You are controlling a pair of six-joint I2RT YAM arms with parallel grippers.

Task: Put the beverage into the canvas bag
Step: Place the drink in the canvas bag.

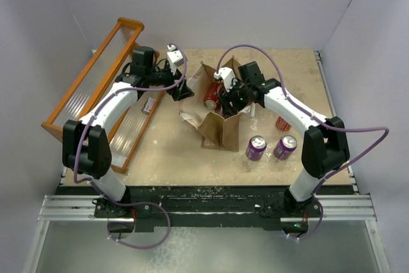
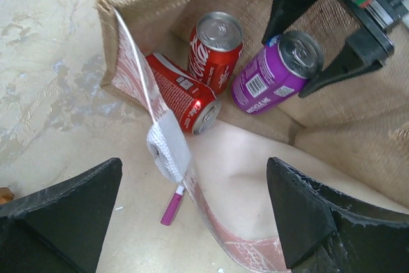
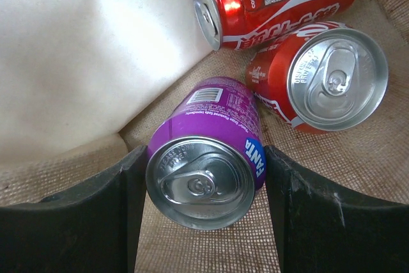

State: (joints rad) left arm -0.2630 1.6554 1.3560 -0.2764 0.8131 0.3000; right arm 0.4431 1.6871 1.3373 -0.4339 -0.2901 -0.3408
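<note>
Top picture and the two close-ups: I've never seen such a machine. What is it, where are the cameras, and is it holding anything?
These are two robot arms bolted to a table, each ending in a two-finger pincer. The wide picture looks down from above and behind them; each close-up comes from a camera on one wrist. In the middle is the canvas bag, with two red cans inside. The right pincer reaches into it, closed on a purple can. The left pincer is open and empty, by the bag's white handle. Outside the bag are two more purple cans, another red can and, at the left, an orange rack.
</note>
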